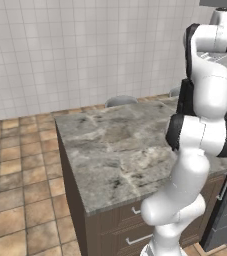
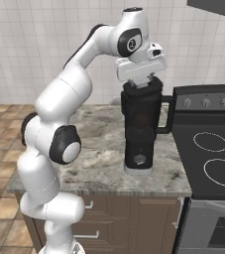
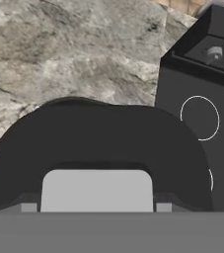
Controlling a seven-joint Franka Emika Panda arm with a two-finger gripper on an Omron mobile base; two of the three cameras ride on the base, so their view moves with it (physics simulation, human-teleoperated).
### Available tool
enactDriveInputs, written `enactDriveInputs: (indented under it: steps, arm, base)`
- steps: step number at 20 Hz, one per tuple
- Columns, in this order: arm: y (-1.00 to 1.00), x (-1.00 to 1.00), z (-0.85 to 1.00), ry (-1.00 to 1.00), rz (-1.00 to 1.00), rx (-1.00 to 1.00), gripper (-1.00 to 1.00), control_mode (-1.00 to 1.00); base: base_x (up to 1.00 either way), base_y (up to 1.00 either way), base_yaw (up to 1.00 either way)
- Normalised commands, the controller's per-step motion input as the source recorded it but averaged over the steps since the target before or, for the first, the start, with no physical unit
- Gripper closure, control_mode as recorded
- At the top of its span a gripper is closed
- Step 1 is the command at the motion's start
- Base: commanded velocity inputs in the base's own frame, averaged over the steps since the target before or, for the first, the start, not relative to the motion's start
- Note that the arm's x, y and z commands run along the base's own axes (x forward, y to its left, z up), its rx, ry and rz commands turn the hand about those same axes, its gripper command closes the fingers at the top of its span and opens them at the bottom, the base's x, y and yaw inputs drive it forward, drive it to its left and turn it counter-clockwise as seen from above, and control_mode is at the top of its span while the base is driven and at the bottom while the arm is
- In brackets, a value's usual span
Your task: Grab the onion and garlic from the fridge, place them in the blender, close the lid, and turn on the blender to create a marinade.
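Hand view — lid (image 3: 96, 163) just below gripper (image 3: 96, 207)

The desk (image 2: 99, 168) is a kitchen island with a mottled grey-and-tan stone top over dark brown drawer fronts fitted with pale bar handles. It stands on a floor (image 1: 20, 165) of tan-brown tiles, in front of a white tiled wall. Directly on the stone top stands the blender (image 2: 140, 130), tall and black, upright, its black base with a grey bottom rim resting flat near the front right part of the top, the front button facing the right base camera. Its side handle points toward the black cooktop (image 2: 210, 149) that adjoins the desk on that side. In the left base view a broad bare stretch of the stone top shows left of the arm.
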Motion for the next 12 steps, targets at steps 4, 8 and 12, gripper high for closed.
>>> enactDriveInputs:
  steps: [4, 8, 12]
  arm:
    - [-0.12, 0.09, -0.06, 0.01, 0.05, 0.06, 1.00, -1.00]
    - [0.00, 0.29, 0.00, 0.00, 0.09, 0.05, 1.00, -1.00]
    - [0.00, 0.31, -0.04, 0.00, 0.08, 0.06, 1.00, -1.00]
  base:
    - [0.00, 0.00, 0.00]
    - [0.00, 0.00, 0.00]
    - [0.00, 0.00, 0.00]
